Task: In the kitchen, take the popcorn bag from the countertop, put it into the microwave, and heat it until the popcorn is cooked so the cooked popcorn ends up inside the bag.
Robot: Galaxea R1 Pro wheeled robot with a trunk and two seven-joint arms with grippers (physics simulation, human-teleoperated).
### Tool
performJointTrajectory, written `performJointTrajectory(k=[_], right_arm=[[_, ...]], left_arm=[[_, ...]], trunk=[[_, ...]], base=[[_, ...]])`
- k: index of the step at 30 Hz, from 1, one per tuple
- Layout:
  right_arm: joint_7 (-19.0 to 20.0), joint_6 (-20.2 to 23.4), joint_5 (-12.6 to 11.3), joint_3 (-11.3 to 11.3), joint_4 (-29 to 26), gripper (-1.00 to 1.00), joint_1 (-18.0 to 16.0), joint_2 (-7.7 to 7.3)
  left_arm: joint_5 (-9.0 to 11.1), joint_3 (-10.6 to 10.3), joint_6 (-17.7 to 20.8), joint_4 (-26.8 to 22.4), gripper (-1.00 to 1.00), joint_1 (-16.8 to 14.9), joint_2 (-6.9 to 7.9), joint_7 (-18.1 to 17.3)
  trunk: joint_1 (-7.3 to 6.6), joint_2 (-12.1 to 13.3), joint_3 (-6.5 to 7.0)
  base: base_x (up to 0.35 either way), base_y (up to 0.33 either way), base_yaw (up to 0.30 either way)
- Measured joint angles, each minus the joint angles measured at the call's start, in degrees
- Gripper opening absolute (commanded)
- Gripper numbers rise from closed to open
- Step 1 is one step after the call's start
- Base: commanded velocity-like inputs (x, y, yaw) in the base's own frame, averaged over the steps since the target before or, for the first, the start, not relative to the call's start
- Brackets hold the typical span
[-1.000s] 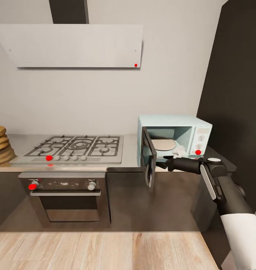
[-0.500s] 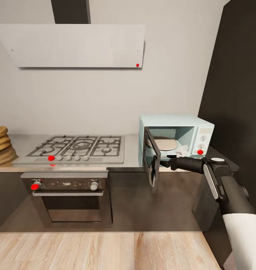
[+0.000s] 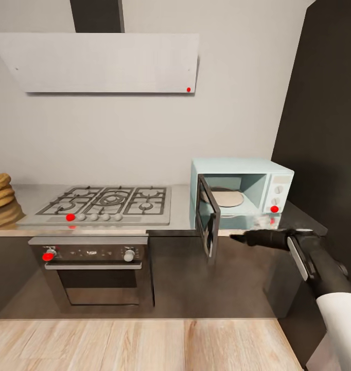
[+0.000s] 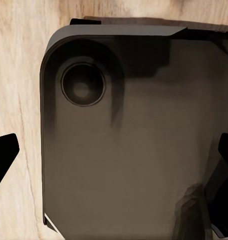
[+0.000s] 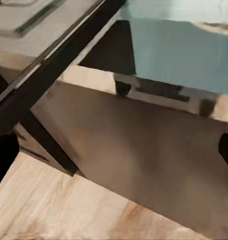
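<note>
Since half a second ago my right pincer (image 3: 236, 238) has dropped and pulled back out of the microwave (image 3: 241, 193); it now sits below the worktop (image 3: 179, 206) edge, just outside the open door (image 3: 207, 219), at about 5 o'clock from the cavity. The whitish thing that was held near the cavity mouth is gone from the pincer. From the head view I cannot tell whether the fingers are wide or narrow, though nothing seems to be between them. My left pincer (image 4: 114, 150) hangs wide over the dark robot base (image 4: 129, 150), its tips at the frame edges, nothing held.

Inside the microwave I see the round turntable plate (image 3: 226, 198), pale and apparently bare. The popcorn bag I cannot make out on it; it may sit deeper at the 3 o'clock side, hidden by the cavity wall. If the bag is in, I judge the next job is swinging the door shut, then the knobs (image 3: 276, 196)
</note>
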Motion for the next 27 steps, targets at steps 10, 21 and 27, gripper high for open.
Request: performJointTrajectory(k=[10, 21, 27], right_arm=[[-2.7, -15.1, 1.9, -1.3, 36.5, 1.0, 0.9, -7.28], [-12.7, -36.8, 5.0, -0.9, 62.2, 1.0, 14.0, -3.79], [-35.7, -43.8, 4.9, -1.0, 62.3, 1.0, 25.8, 7.06]], left_arm=[[0.0, 0.1, 0.0, 0.0, 1.0, 0.0, 0.0, 0.0], [0.0, 0.1, 0.0, 0.1, 1.0, 0.0, 0.0, 0.0], [0.0, 0.1, 0.0, 0.1, 1.0, 0.0, -0.31, 0.0]], trunk=[[0.0, 0.0, -0.01], [0.0, 0.0, -0.01], [0.0, 0.0, -0.01]], base=[[0.0, 0.0, 0.0], [0.0, 0.0, 0.0], [0.0, 0.0, 0.0]])
